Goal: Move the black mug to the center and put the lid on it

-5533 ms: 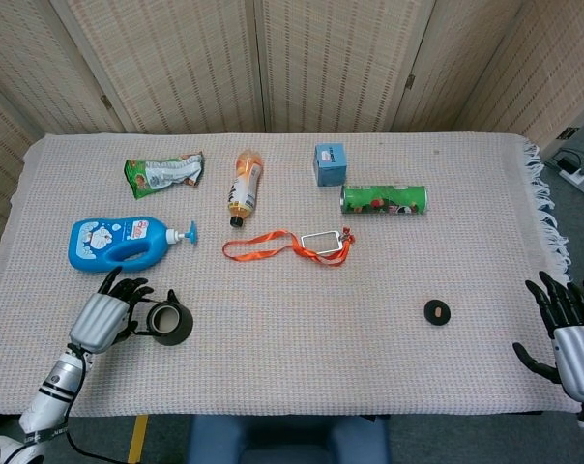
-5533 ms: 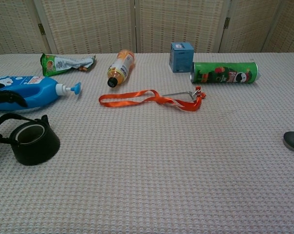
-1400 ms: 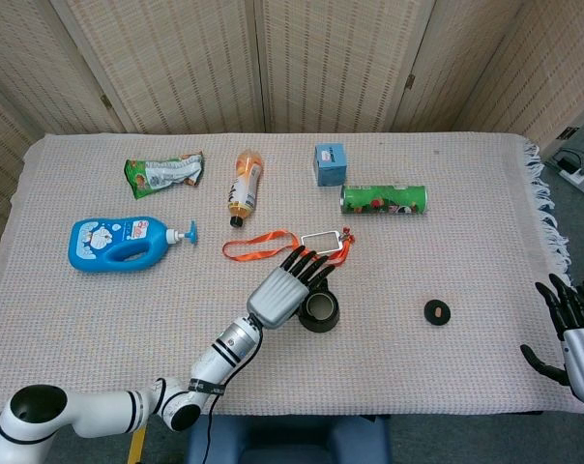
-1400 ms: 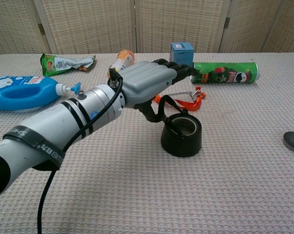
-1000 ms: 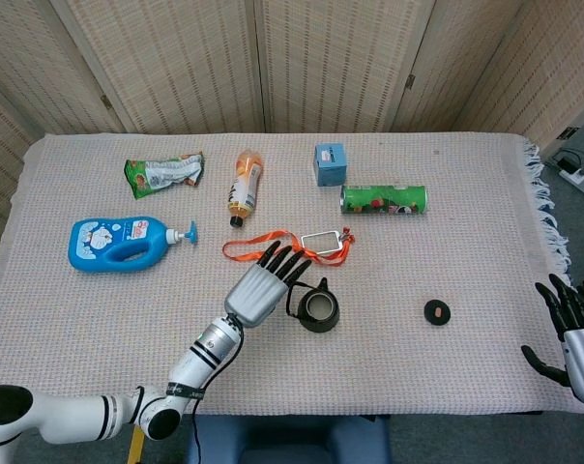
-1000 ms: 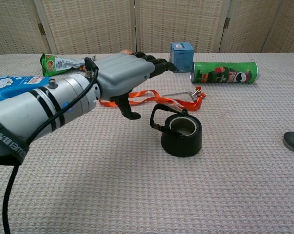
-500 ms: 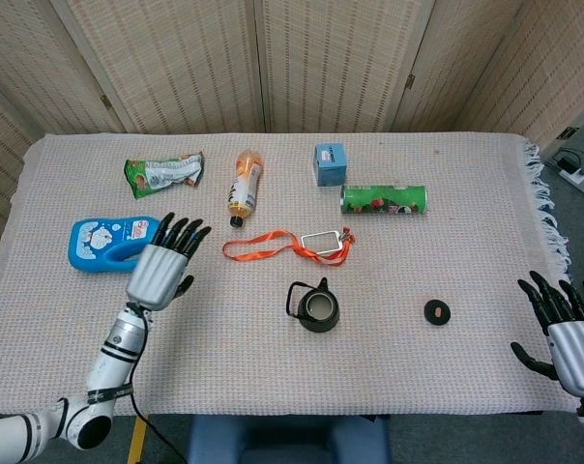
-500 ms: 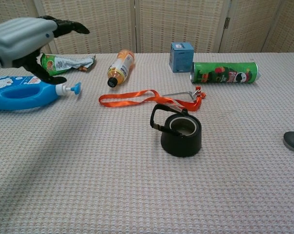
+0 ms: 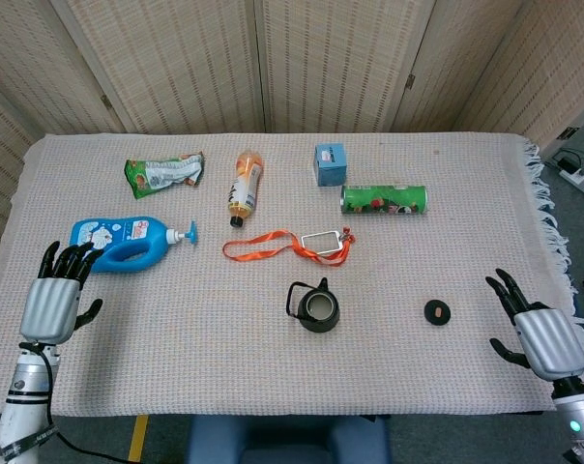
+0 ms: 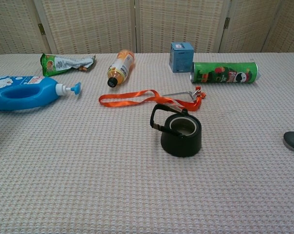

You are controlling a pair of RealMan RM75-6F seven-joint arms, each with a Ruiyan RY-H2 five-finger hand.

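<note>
The short black mug with a thin loop handle (image 9: 316,307) is found upright near the middle of the woven beige tablecloth (image 9: 273,387), its mouth uncovered and its handle turned toward the robot's left. The small round black lid with a pale centre (image 9: 437,311) is laid flat on the cloth to the mug's right, well apart from it and nearer the right hand (image 9: 541,340). That hand is seen at the near right edge with fingers spread and nothing held; the left hand (image 9: 52,302) is seen at the near left edge, likewise spread and empty, just in front of the blue detergent bottle with a pump spout (image 9: 123,239). An orange lanyard with a clear badge holder (image 9: 292,246) is laid just behind the mug, apparently not touching it. The mug is judged rigid, squat and stable, unlikely to tip when the lid is pressed on. The lid is judged light, stiff and thin, lying low in the weave, so it is best pinched by opposite points of its rim and kept level; a slip is thought likely if only its top is pressed.
</note>
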